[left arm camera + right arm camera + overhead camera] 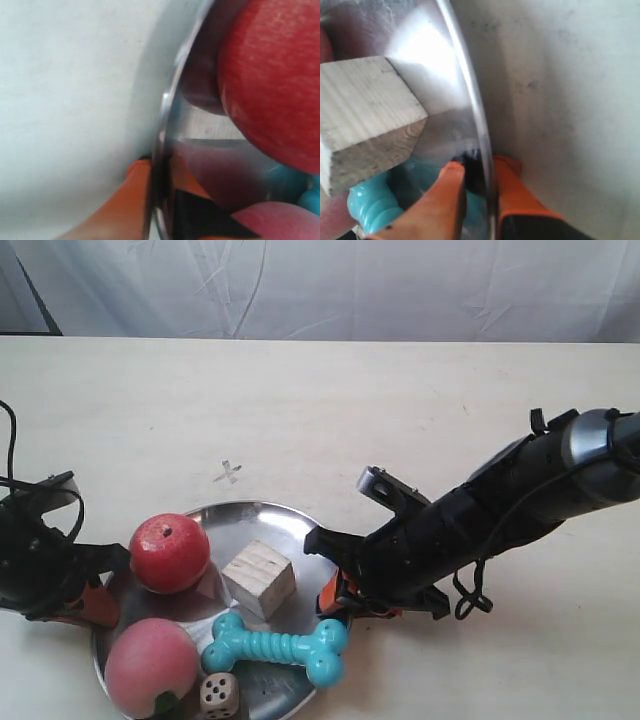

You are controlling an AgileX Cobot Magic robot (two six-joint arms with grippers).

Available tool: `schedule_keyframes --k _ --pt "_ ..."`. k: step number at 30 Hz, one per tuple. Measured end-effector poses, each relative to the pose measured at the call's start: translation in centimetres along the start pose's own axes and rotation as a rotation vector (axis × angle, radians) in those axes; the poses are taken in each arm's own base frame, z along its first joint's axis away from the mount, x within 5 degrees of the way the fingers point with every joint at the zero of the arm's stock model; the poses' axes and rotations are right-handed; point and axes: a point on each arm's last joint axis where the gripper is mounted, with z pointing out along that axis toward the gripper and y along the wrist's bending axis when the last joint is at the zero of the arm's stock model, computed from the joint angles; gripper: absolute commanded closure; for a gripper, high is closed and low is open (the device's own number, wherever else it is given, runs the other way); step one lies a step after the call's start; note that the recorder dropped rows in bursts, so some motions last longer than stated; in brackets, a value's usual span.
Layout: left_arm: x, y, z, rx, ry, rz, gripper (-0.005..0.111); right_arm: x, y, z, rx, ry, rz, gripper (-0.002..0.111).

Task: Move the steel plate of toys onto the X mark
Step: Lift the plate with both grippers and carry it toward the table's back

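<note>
The steel plate (268,522) sits at the front of the table holding a red apple (169,552), pink peach (150,665), wooden cube (258,578), turquoise bone (277,647) and die (219,695). The X mark (229,472) lies just beyond its far rim, uncovered. My left gripper (100,602) is shut on the plate's rim (162,125) beside the apple (275,85) and peach (280,222), one orange finger (132,200) outside. My right gripper (338,598) is shut on the opposite rim (470,90), near the cube (365,110) and bone (370,210).
The pale table (400,410) stretches back to a white cloth backdrop (330,285). The right arm's black body (480,515) slants across the table's right side. A black cable (12,455) loops above the left arm.
</note>
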Motion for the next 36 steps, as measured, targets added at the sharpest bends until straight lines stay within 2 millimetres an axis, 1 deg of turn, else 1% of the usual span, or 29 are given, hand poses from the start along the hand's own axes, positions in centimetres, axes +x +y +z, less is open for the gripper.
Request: schedule_keyframes --k 8,18,26,32,36 --pt "-1.4 -0.3 -0.5 -0.008 0.017 0.069 0.107 0.1 0.1 0.1 -0.027 0.023 0.023 0.108" --pt "-2.8 -1.1 -2.0 -0.009 0.07 0.148 0.107 0.0 -0.2 -0.1 -0.06 0.061 0.057 0.109" --pt "-3.8 -1.2 -2.8 -0.039 0.064 0.169 0.107 -1.6 1.2 -0.3 -0.065 0.05 -0.02 0.109" --pt "-5.3 -1.5 -4.4 -0.067 0.058 0.221 0.107 -2.9 2.8 -1.0 -0.053 0.072 -0.096 0.109" --pt "-6.7 -1.8 -5.9 -0.125 0.031 0.256 0.107 -4.5 4.1 -1.2 -0.044 0.082 -0.152 0.109"
